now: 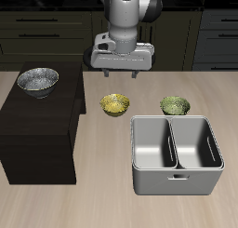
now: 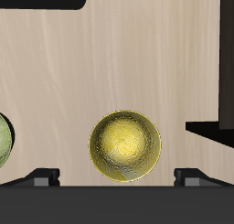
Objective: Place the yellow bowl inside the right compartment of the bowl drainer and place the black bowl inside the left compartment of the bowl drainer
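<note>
— Nearest us is the bowl drainer point(image 1: 177, 181), both wells bare so far as I can see. So neither bowl is in yet.

— Right. The yellow bowl point(image 1: 115, 104) sits on the table just behind the drainer's back corner, upright, nothing touching it. The gripper point(image 1: 116, 74) hangs above it, a bit farther back, holding nothing, its fingers apart, wide enough to clear a rim, I'd judge.

— How would you take it?

— By the rim. It looks small, stiff and light, probably glazed and slick, so a pinch across the whole bowl would likely skate off. One finger inside the wall, one outside. From the wrist view the yellow bowl point(image 2: 125, 146) lies nearly under the claw, and the fingertips point(image 2: 38, 176) sit either side of it.

— And the black bowl point(image 1: 37, 81)?

— Up on the dark cabinet point(image 1: 37, 129), well apart from everything. Wider and shallow; same rim pinch, but I'd expect it to tip more in the grasp.

— That olive-green bowl point(image 1: 175, 105) behind the other well?

— Not wanted. It's clear of the yellow one, so no hazard.
</note>
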